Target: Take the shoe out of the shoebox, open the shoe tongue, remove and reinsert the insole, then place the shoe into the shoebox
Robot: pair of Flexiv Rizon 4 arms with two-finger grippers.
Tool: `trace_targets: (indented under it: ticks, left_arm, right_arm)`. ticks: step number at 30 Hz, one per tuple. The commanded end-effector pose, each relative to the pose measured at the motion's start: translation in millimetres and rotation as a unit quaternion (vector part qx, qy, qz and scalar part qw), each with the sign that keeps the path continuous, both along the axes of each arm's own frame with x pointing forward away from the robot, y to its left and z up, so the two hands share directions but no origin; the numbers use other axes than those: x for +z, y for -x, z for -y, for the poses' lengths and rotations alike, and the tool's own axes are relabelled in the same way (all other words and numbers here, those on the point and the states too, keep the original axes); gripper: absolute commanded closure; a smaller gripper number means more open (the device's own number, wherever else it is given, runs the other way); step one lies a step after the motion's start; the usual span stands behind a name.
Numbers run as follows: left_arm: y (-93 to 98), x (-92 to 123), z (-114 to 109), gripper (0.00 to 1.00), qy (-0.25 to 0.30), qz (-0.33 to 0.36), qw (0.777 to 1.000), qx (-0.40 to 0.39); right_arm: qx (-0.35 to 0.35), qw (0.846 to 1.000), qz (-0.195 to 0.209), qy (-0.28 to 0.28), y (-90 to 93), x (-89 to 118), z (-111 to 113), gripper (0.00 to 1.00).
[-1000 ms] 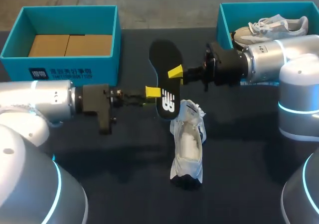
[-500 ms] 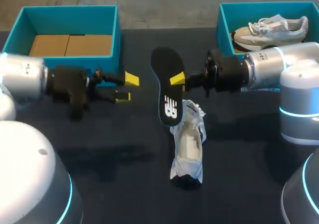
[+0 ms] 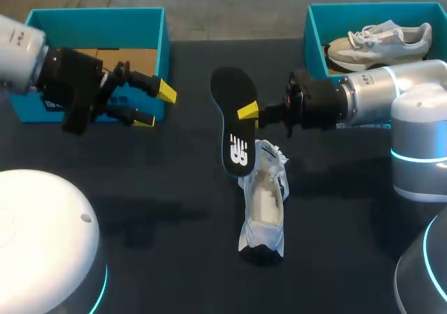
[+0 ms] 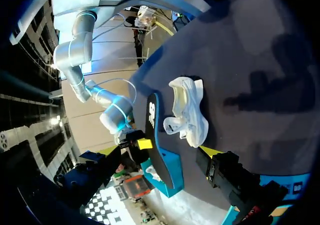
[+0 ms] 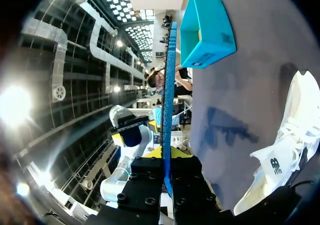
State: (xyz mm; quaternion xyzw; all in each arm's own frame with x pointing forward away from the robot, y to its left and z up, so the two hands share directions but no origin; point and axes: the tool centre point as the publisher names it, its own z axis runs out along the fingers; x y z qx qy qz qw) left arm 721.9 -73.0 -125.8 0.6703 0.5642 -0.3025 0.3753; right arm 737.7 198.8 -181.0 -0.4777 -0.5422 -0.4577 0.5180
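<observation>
The black insole is out of the shoe and held in the air over the middle of the table, roughly level. The right gripper is clamped on its long side; in the right wrist view the insole runs edge-on between that gripper's two finger blocks. Its logo end is well above the white shoe; the two do not touch. The shoe rests on the dark table outside both boxes, its opening facing up and its laces loose at the end nearest the insole. In the left wrist view the shoe lies just beside the level insole. The left gripper is well apart from them, hanging in front of the left shoebox with its yellow-tipped fingers spread and nothing between them. That teal box holds only brown cardboard. The right shoebox, also teal, sits at the far right corner behind the right arm and contains a second shoe, grey and white, lying on its side.
</observation>
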Motion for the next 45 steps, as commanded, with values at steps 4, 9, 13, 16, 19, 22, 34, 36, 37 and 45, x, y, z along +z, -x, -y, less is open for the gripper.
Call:
trace_targets:
  ticks: [4,9,13,16,19,22,34,36,37,45]
  left_arm:
    - [-3.8,5.5,10.2,0.00,-0.033,-0.024,0.999,-0.005]
    - [-24.2,30.7,24.3,0.00,-0.086,-0.072,0.994,-0.005]
    - [-36.7,43.7,30.2,0.00,-0.132,-0.094,0.987,-0.018]
    - [-47.2,46.4,35.3,0.00,-0.178,-0.121,0.976,-0.015]
    - [-53.3,47.3,42.1,0.00,-0.216,-0.140,0.966,-0.011]
    - [-59.2,48.6,50.4,0.00,-0.262,-0.150,0.953,-0.008]
    - [-91.3,55.0,72.7,0.00,-0.397,-0.165,0.903,0.008]
    - [-97.5,56.3,76.6,0.00,-0.415,-0.166,0.894,0.007]
    - [-100.3,56.7,79.0,0.00,-0.428,-0.166,0.888,0.011]
    - [-116.9,54.3,97.4,0.00,-0.485,-0.179,0.855,0.034]
  right_arm:
    - [0.000,1.000,0.000,0.001,0.5,-0.2,-1.2,1.00]
    - [0.000,1.000,0.000,0.001,0.5,-0.2,-1.2,1.00]
    - [0.000,1.000,0.000,0.001,0.5,-0.2,-1.2,1.00]
    - [0.000,1.000,0.000,0.001,0.5,-0.2,-1.2,1.00]
    - [0.000,1.000,0.000,0.001,0.5,-0.2,-1.2,1.00]
    - [0.000,1.000,0.000,0.001,0.5,-0.2,-1.2,1.00]
    - [0.000,1.000,0.000,0.001,0.5,-0.2,-1.2,1.00]
    - [0.000,1.000,0.000,0.001,0.5,-0.2,-1.2,1.00]
    - [0.000,1.000,0.000,0.001,0.5,-0.2,-1.2,1.00]
    - [0.000,1.000,0.000,0.001,0.5,-0.2,-1.2,1.00]
